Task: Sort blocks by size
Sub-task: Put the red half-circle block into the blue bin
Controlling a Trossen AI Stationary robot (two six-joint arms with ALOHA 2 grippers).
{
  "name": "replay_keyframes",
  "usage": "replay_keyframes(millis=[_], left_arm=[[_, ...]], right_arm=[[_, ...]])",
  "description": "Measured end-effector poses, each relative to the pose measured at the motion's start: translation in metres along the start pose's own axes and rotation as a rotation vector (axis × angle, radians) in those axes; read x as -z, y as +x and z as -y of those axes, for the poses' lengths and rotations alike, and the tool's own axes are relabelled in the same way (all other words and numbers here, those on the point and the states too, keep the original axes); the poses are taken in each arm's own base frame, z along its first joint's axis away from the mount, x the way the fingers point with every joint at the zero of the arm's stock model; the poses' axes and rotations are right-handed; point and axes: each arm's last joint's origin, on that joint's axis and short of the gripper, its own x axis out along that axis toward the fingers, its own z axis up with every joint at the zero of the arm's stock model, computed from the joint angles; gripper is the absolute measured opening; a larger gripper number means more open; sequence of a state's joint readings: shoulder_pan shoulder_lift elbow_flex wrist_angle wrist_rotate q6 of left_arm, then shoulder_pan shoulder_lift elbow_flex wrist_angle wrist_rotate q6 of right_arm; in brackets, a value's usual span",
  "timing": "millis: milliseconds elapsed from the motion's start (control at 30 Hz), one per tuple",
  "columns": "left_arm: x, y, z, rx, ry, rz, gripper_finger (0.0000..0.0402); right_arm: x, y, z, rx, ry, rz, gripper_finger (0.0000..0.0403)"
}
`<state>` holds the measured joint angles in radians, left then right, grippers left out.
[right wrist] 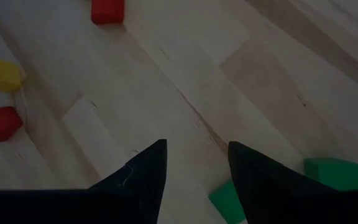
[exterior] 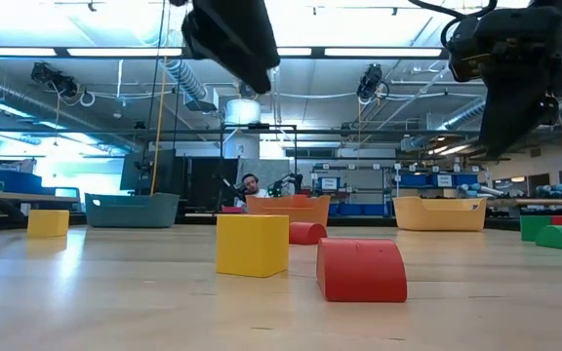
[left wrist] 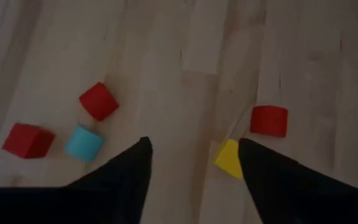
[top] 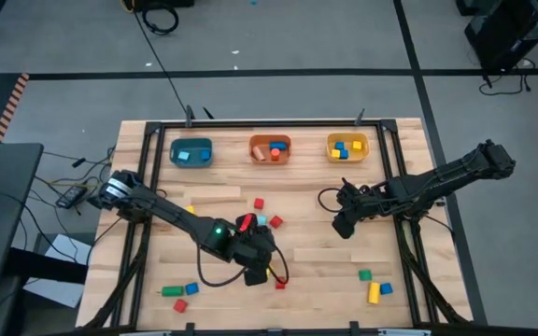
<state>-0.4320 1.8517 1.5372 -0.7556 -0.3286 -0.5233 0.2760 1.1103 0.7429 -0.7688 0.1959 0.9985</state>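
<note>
Seen from directly overhead, the high camera takes in the whole table [top: 278,219] and both arms. The low camera sits at tabletop level, close behind a yellow cube [exterior: 252,245] and a red block [exterior: 362,270], facing the three bins. Each wrist camera looks down at the boards from close range; both appear to catch that same yellow cube.
</note>
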Motion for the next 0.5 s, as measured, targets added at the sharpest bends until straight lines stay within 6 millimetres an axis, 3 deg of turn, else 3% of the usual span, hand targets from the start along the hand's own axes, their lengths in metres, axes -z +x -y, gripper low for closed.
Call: replay_keyframes(millis=[200,500], left_arm=[[0.004,0.018,0.008,0.052,0.146,-0.038,0.0303],[0.006,0.051,0.022,0.172,0.361,-0.035,0.0303]], right_arm=[[0.000,0.000,-0.001,-0.007,-0.004,0.003,0.0185],[0.000,0.000,-0.001,-0.008,-0.006,0.004,0.0185]])
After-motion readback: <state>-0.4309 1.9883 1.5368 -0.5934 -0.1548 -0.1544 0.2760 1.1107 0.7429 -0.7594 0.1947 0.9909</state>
